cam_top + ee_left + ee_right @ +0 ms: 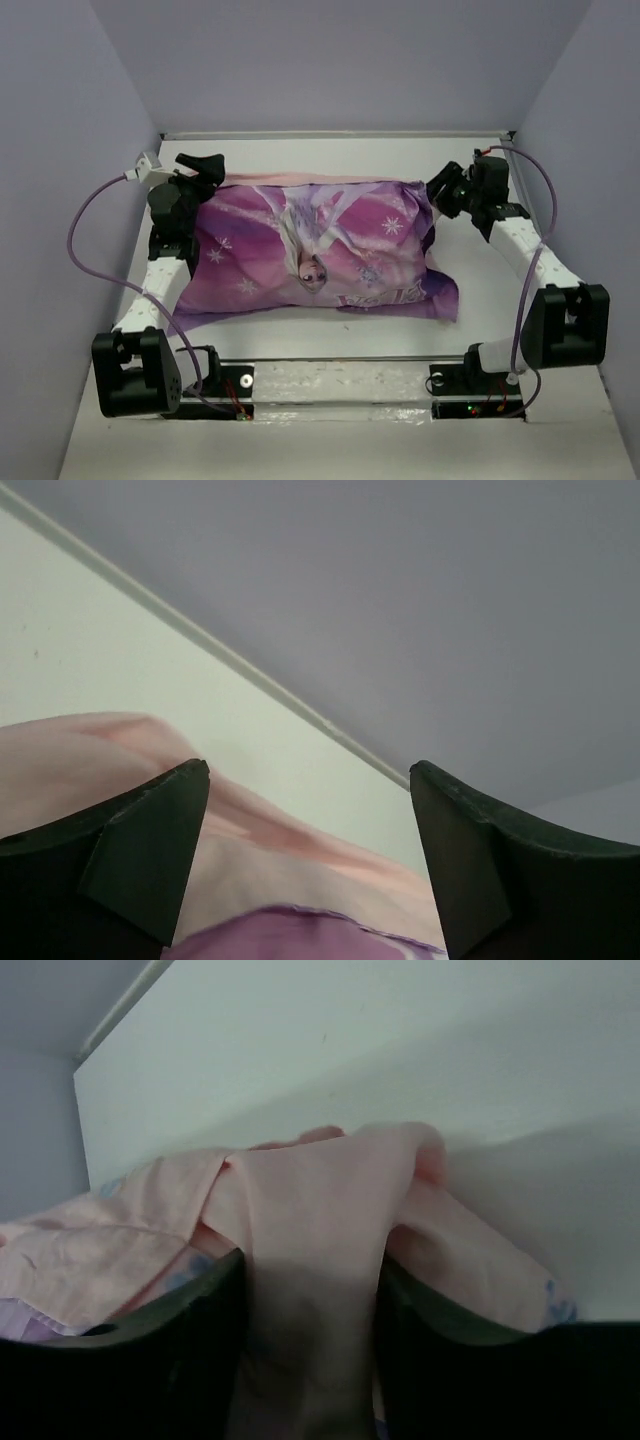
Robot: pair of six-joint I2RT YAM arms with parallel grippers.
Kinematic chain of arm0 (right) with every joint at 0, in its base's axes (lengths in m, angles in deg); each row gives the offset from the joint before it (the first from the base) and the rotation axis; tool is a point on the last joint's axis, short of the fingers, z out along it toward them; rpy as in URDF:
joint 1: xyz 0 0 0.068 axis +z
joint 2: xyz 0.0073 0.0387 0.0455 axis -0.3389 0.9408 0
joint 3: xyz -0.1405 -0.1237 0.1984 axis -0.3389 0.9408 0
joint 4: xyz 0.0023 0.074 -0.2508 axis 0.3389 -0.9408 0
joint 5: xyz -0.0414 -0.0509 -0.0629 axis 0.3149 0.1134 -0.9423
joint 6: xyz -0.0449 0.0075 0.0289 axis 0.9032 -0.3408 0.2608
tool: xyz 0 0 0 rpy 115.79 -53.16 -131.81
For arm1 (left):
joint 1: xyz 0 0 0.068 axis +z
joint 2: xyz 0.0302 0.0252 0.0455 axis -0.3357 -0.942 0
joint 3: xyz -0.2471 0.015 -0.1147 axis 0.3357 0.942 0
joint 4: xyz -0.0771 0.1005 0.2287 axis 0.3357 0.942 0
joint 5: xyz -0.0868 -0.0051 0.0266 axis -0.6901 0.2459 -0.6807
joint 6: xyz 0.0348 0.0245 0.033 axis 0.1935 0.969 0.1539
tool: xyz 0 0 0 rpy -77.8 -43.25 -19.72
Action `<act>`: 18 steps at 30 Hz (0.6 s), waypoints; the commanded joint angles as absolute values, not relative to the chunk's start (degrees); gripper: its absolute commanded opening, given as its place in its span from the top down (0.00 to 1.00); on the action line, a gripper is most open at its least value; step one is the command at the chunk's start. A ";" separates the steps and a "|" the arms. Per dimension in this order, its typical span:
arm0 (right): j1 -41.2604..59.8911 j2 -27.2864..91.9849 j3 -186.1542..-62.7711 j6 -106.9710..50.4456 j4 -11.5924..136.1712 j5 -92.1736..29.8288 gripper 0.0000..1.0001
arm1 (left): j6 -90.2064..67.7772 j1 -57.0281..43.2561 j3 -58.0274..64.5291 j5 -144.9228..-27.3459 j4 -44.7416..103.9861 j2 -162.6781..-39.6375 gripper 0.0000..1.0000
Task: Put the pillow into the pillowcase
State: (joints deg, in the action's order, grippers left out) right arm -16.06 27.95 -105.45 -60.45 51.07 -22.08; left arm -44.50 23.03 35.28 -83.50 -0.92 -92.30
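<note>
The pillowcase [320, 250] lies plump in the middle of the table, purple princess side up, with a pale pink rim along its far edge. No white pillow shows; it is hidden. My left gripper [208, 168] hovers at the case's far left corner, open. In the left wrist view the gripper [310, 770] stands wide apart over the pillowcase's pink and purple cloth [280, 880], gripping nothing. My right gripper [440, 190] sits at the far right corner. In the right wrist view it [310, 1260] is parted, and a fold of the pink pillowcase [300, 1210] fills the gap.
The white table [330, 150] ends at a grey back wall, with side walls close on both sides. Purple cables loop from each arm. A metal rail [350, 380] with the arm bases runs along the near edge.
</note>
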 commanded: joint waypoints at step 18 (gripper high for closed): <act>-12.36 25.79 -108.17 -54.15 60.95 -22.02 0.04 | -36.46 21.37 39.56 -66.01 13.35 -73.03 0.01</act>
State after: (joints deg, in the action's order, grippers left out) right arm -16.89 24.06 -116.38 -54.70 57.67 -25.38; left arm -38.77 20.08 37.40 -72.38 7.24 -72.54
